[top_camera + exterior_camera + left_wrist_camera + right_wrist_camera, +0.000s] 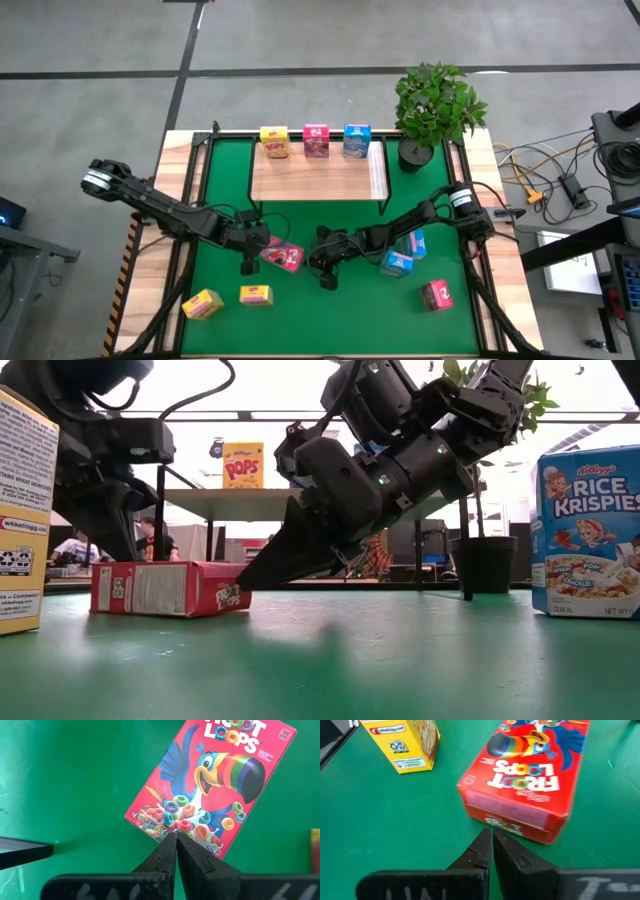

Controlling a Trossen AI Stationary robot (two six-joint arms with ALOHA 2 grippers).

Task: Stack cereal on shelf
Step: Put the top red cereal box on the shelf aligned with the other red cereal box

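A: Converging on one flat-lying pink-red printed cardboard cereal box (pixel 282 257) near the middle of the green mat (pixel 220 190), the left gripper (pixel 248 266) and the right gripper (pixel 326 278) are both pointing at it with fingers pressed fully together, holding nothing.

B: Where is the rest of the cereal sitting?

A: A yellow printed cardboard box (pixel 275 141), a pink-red one (pixel 316 140) and a blue one (pixel 357 139) are standing in a row along the far edge of the low light-wood shelf on black metal legs (pixel 315 176). Two yellow boxes (pixel 228 299) are lying near the front left, two blue boxes (pixel 404 255) are sitting just beside the right arm, and another pink-red box (pixel 437 294) is resting well apart at the front right.

B: What is looking risky?

A: Closed tips are likely only pushing the box, not gripping it; a nudge from either side could be sliding or spinning it across the mat. With both arms closing on the same box, the grippers could be colliding. The right arm's forearm is also passing just beside the blue boxes and could be knocking them. A leafy green potted plant in a dark pot (pixel 433 108) is standing at the shelf's right end, crowding any placement there.
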